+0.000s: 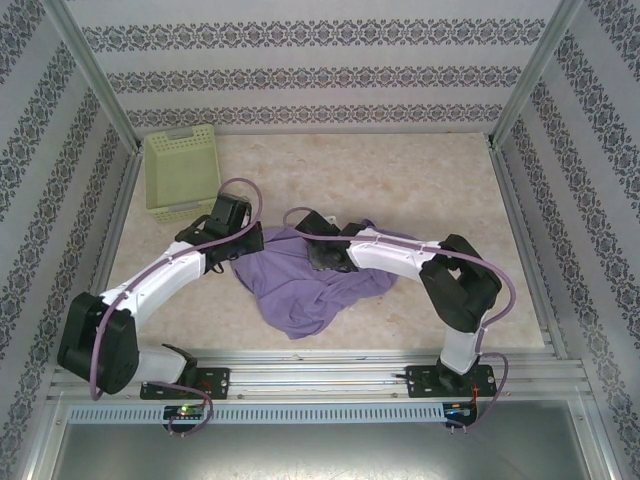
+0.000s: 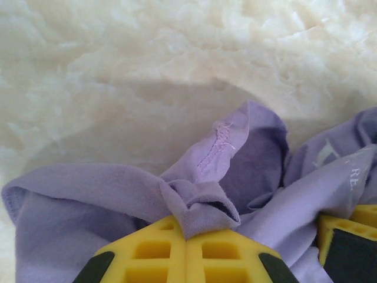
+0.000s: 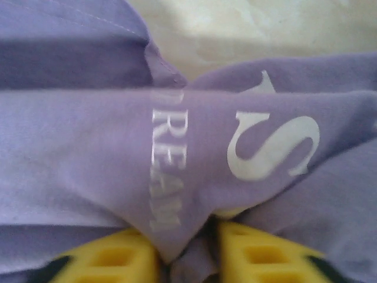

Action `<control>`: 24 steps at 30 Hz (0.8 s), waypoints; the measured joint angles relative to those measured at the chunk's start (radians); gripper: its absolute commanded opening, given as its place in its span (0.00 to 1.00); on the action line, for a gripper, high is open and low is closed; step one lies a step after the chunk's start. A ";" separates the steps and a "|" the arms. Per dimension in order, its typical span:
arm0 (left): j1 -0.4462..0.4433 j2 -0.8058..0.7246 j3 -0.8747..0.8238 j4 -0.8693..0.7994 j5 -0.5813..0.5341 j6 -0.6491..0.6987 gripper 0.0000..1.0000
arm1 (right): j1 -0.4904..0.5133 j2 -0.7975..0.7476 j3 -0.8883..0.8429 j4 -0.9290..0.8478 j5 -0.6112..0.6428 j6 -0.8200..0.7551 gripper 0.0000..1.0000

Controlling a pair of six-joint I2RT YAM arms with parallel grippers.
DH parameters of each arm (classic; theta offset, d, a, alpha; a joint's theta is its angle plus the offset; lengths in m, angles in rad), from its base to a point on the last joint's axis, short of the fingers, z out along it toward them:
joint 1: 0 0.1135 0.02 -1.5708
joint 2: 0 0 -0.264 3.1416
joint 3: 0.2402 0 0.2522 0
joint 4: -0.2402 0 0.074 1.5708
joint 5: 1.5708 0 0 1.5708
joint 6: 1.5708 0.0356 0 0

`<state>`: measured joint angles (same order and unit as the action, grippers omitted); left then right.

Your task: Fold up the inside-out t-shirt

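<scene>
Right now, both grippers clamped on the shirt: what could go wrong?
The left gripper pinches just a small bunched fold of the t-shirt; it may slip out on lifting.
The right gripper seems to hold several layers by the lettering; pulling could drag the heap instead of spreading it.
The basket sits close to the left gripper; a wide swing might knock it.

soft matt cotton t-shirt (image 1: pixel 305 285)

Purple t-shirt (image 1: pixel 305 290) lying crumpled in the middle of the table (image 1: pixel 420 180).
The left gripper (image 1: pixel 240 240) sits at its left edge, the right gripper (image 1: pixel 322 255) on its middle; a green basket (image 1: pixel 182 170) stands far left.
</scene>
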<state>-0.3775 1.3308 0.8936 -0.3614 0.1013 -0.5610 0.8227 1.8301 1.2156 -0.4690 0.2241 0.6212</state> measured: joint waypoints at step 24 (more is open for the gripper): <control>-0.005 -0.325 0.218 -0.040 -0.074 0.085 0.00 | -0.041 -0.654 0.018 0.066 -0.035 -0.163 0.00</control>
<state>-0.3824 1.0058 1.1118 -0.4015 0.0269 -0.4755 0.7815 1.1763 1.2339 -0.4030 0.1894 0.4583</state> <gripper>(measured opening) 0.047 0.043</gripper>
